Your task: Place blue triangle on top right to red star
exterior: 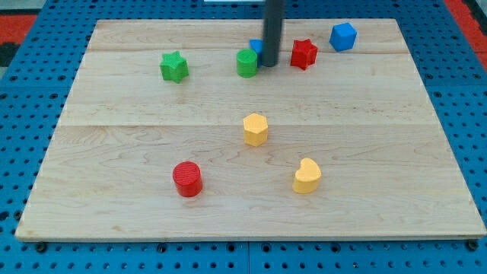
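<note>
Wooden board [114, 152] — blue triangle [256, 46] behind my tip [271, 64] | red star [303, 54] right.

Readable text: none anywhere in the camera view.
Wooden board [365, 152]: plain grain, no print, label or number.
Blocks around the tip [269, 65]: bare coloured faces, no marks or signs.
Rod [272, 30]: dark and unmarked, no brand.
Blue perforated surface [23, 114] around the board: no writing.
</note>
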Available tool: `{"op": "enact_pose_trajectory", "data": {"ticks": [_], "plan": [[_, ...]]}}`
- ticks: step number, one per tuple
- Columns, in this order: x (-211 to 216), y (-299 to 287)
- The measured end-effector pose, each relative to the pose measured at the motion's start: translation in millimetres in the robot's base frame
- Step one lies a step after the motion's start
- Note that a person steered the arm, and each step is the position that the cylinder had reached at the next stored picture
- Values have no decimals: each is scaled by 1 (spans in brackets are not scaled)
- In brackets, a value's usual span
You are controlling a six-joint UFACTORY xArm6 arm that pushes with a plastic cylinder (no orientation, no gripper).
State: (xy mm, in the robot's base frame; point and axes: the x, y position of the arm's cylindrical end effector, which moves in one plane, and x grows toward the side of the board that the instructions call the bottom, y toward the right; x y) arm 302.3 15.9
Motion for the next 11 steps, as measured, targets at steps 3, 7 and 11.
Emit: {"op": "enact_pose_trajectory", "data": {"ticks": [3, 7, 11], "plan": [[-39, -24], [-60, 76], [-54, 83]]}}
